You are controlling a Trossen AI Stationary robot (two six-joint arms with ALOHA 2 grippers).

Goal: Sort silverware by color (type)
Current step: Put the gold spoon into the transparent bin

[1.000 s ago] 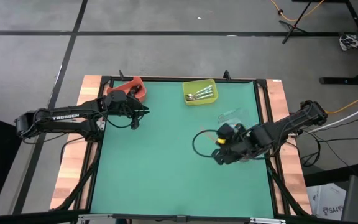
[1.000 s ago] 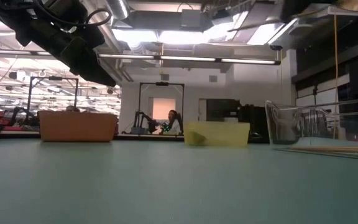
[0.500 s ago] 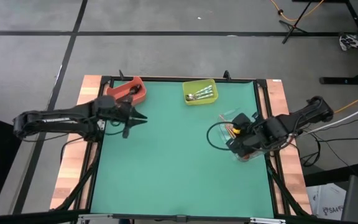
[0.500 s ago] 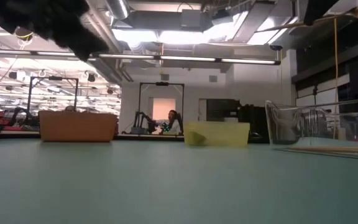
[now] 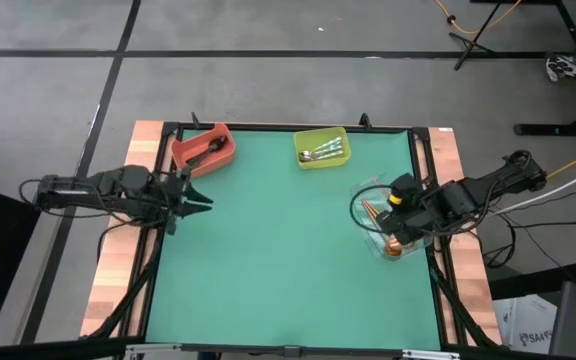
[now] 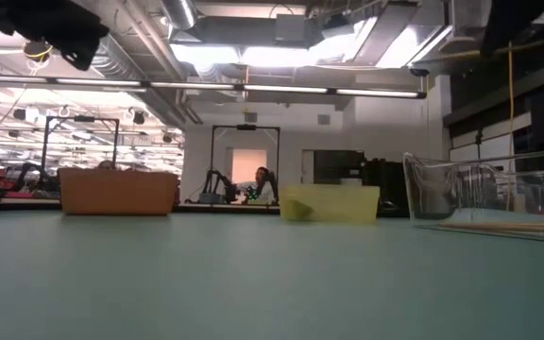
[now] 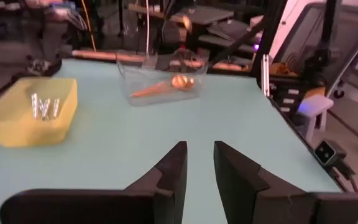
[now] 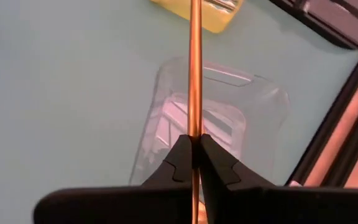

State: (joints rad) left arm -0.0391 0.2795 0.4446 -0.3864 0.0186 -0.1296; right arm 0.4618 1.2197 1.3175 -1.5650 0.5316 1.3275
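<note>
— Left side?
— Left gripper (image 5: pixel 204 197) at the green mat's (image 5: pixel 268 260) left edge, fingers slightly apart, nothing between them. Near the red bin (image 5: pixel 204 149) in the far left corner, something dark lying inside.
— Far edge, middle?
— Yellow-green bin (image 5: pixel 322 147), silver spoons (image 5: pixel 325 153) in it.
— Right side?
— Right gripper (image 5: pixel 396 228) above the clear bin (image 5: pixel 368 190) by the mat's right edge. Copper-gold spoon (image 5: pixel 395 247) at its tip, round bowl toward the near end. More copper-gold beside it in the bin.
</note>
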